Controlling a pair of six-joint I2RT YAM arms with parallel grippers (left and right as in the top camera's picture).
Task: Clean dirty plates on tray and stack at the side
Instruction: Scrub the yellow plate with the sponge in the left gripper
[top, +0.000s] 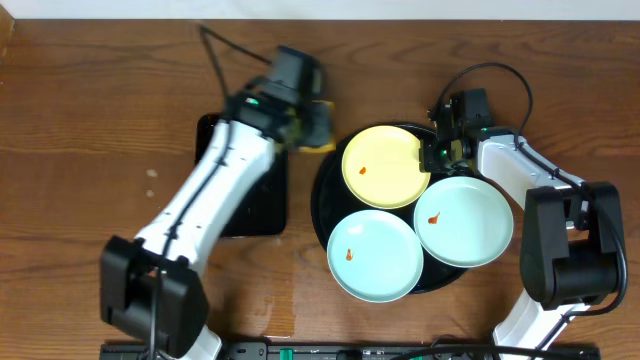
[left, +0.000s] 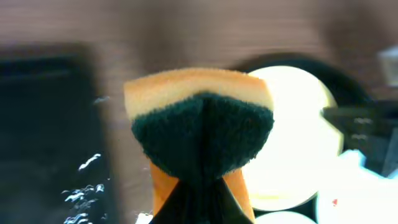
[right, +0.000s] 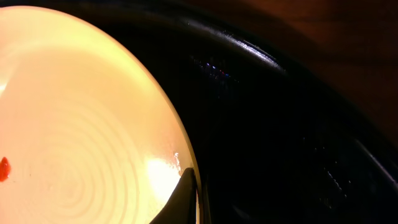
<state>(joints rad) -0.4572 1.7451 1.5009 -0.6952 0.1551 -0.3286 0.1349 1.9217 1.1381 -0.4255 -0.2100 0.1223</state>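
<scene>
Three plates lie on the round black tray (top: 322, 205): a pale yellow plate (top: 385, 166) at the back and two mint-blue plates (top: 375, 255) (top: 463, 220) in front, each with a small orange-red smear. My left gripper (top: 308, 125) is shut on a yellow sponge with a dark green scrub face (left: 199, 118), held just left of the yellow plate (left: 298, 137). At that plate's right rim, my right gripper (top: 432, 155) is shut on the edge; the right wrist view shows one dark finger (right: 180, 199) lying on the yellow plate (right: 81, 124) beside its rim.
A smaller rectangular black tray (top: 262, 205) sits left of the round tray, partly under my left arm. Brown wood tabletop (top: 80, 150) spreads to the left and along the back. A black cable runs behind the left gripper.
</scene>
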